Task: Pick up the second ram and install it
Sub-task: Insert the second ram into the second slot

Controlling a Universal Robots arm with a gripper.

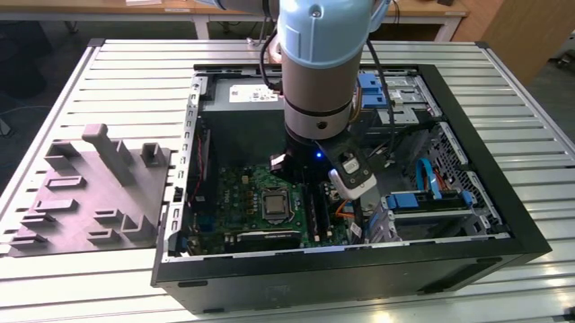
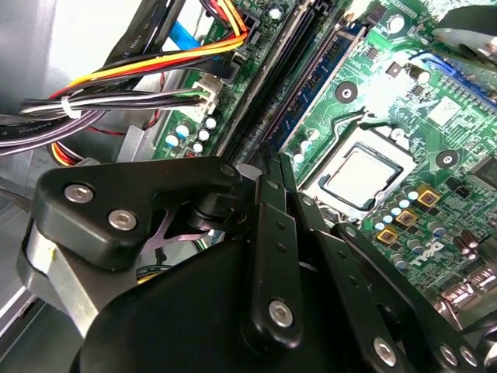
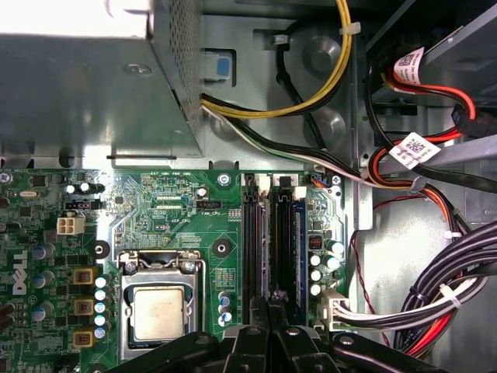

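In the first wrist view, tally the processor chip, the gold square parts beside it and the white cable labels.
Silver square processor chip: 1
Gold square parts: 3
White paper cable labels: 2
Total: 6

One motherboard (image 3: pixel 178 210), one processor (image 3: pixel 159 311), one grey fixture (image 1: pixel 90 195)

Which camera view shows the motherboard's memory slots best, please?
The first wrist view: it looks straight down on the memory slots, and the end effector covers just one end. The second wrist view shows them slanted, running off behind the end effector. The exterior view shows dark strips beside the arm.
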